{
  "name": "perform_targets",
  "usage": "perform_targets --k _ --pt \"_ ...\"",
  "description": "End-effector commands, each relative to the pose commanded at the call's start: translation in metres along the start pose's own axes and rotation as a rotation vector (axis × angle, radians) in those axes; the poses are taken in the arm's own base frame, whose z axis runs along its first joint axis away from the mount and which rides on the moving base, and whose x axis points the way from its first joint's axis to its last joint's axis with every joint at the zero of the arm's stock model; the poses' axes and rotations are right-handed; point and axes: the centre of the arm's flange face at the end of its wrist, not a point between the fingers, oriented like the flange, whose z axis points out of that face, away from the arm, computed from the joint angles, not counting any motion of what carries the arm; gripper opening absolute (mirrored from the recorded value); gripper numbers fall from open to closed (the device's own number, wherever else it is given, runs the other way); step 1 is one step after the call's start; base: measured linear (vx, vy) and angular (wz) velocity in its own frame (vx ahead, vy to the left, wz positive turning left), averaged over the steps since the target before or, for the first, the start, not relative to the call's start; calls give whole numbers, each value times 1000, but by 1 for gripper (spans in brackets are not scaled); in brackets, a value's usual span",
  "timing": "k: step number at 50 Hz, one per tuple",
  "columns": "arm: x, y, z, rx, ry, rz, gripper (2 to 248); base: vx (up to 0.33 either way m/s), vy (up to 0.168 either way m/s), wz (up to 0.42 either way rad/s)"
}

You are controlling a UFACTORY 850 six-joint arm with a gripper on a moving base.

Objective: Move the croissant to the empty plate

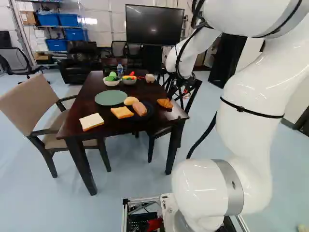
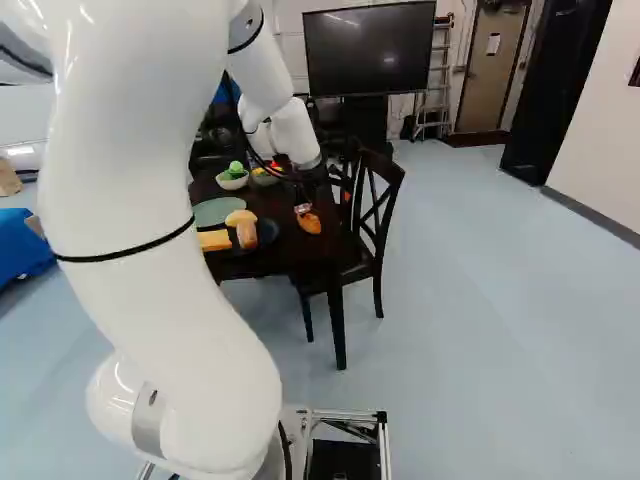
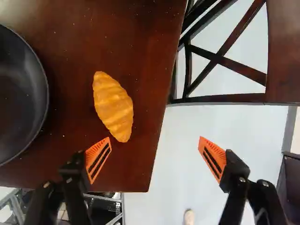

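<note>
wrist view close above table [image 3: 145, 56]
</note>
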Motion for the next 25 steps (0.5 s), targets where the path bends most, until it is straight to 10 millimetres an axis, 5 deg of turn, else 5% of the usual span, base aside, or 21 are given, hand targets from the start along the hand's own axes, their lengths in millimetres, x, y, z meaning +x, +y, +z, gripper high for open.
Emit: perform_targets --k 25 --pt "23 12 15 3 -53 -36 247 0 0 0"
